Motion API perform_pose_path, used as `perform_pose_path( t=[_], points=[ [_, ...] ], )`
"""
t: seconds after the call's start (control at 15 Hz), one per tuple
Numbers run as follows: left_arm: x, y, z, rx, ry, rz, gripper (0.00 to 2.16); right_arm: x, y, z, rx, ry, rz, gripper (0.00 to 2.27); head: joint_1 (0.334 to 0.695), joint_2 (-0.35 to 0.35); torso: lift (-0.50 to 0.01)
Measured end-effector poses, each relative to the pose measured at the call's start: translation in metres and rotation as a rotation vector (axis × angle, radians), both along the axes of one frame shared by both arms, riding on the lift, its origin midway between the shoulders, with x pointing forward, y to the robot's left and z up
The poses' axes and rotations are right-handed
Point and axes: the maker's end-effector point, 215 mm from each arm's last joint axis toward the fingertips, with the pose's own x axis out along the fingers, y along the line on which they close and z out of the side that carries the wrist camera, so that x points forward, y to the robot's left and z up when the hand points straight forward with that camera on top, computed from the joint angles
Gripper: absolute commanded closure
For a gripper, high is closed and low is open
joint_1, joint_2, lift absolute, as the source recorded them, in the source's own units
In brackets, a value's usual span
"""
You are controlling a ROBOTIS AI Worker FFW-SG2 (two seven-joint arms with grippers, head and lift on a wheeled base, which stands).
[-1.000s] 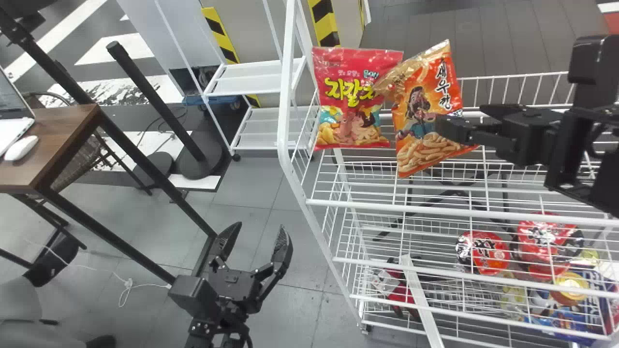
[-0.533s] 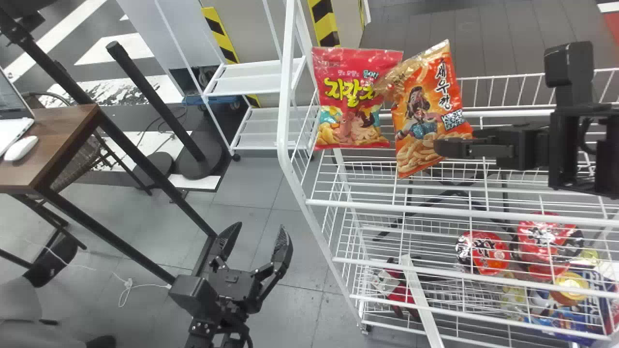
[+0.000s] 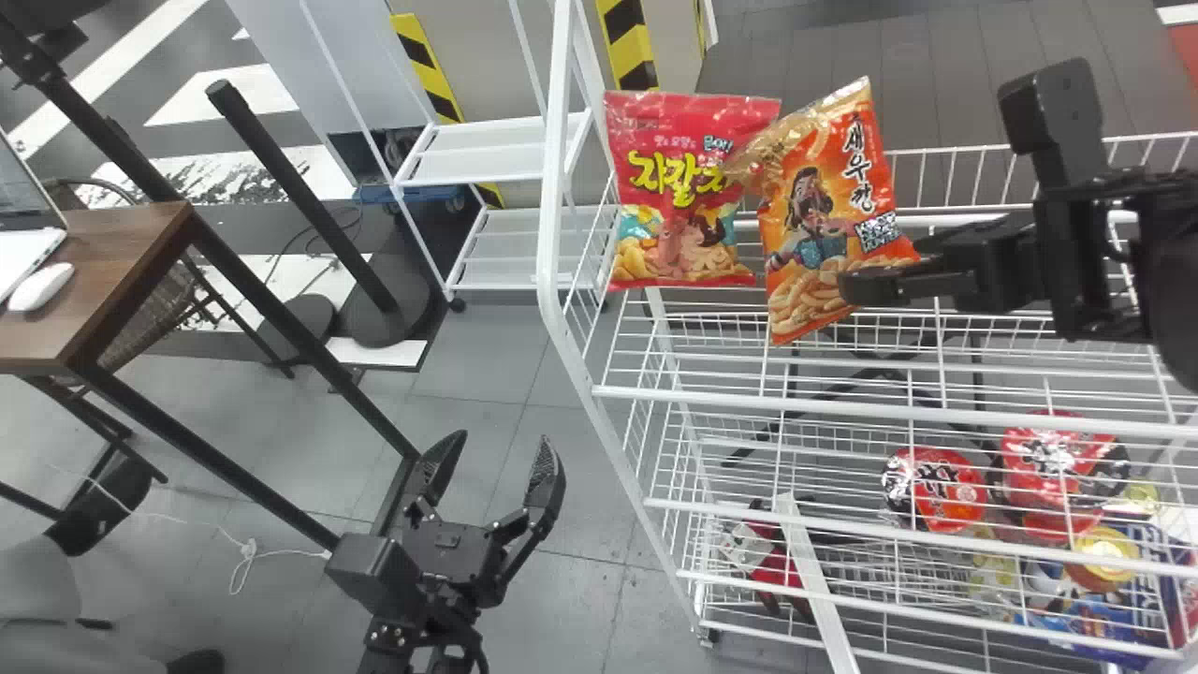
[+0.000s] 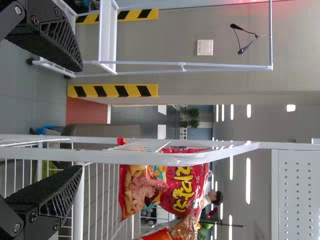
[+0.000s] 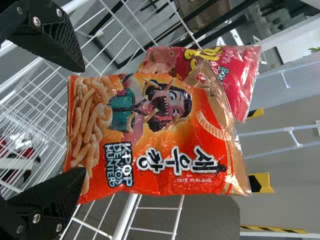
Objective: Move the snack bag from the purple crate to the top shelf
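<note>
Left gripper [image 3: 504, 436], empty, fingers spread, beside white rack. Right gripper [image 3: 854, 284] open at orange snack bag [image 3: 819, 220], upright on top shelf [image 3: 796, 403], bold lettering across front. Behind, partly overlapped: red snack bag [image 3: 669, 131], large yellow lettering.

An orange bag [image 5: 132, 117] reads "새우깡" and "KPOP DEMON HUNTERS", a red bag [image 3: 680, 211] "자갈치".

Looks like a lab with a mock shop corner. Desk [image 3: 126, 248] with laptop [image 3: 21, 251], hazard striping [image 3: 424, 56], snack bags [image 3: 814, 253] on white wire rack [image 3: 548, 225].
</note>
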Motion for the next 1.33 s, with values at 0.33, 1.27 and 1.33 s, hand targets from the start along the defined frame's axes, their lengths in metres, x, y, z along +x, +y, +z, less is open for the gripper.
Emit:
perform_pose_path(
  t=[0.33, 1.27, 1.33],
  points=[
    [0.0, 0.0, 0.001, 0.0, -0.005, 0.002, 0.13, 0.007, 0.017, -0.012, -0.013, -0.012, 0.074, 0.15, 0.695, 0.35, 0.0],
    [-0.002, 0.005, -0.001, 0.002, -0.01, 0.012, 0.13, 0.029, 0.01, -0.044, -0.193, -0.101, 0.117, 0.17, 0.695, 0.35, 0.0],
    [-0.002, 0.005, -0.001, 0.002, -0.011, 0.013, 0.13, 0.03, 0.01, -0.047, -0.198, -0.105, 0.122, 0.19, 0.695, 0.35, 0.0]
  ],
)
